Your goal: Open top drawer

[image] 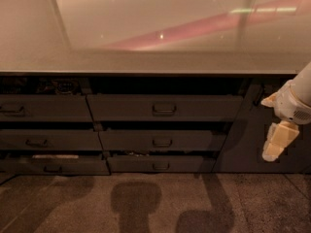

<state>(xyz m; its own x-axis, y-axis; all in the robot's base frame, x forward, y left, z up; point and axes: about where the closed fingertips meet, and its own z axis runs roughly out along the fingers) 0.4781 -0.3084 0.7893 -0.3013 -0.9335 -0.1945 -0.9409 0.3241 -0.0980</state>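
The top drawer (pixel 165 108) is the widest dark grey front in the middle column, just under the countertop, with a central loop handle (pixel 164 108). Its front stands in line with the fronts beside it. My gripper (pixel 268 129) hangs at the right edge of the camera view, right of the drawer and about level with it, in front of a plain dark panel. Its two pale fingers (pixel 278 141) are spread apart and hold nothing. It does not touch the handle.
A glossy countertop (pixel 155 62) overhangs the drawers. Two slimmer drawers (pixel 162 141) sit below the top one. A left column of several drawers (pixel 43 108) stands beside them. A dark panel (pixel 252 130) is at the right. Speckled floor (pixel 160 203) lies in front, with shadows.
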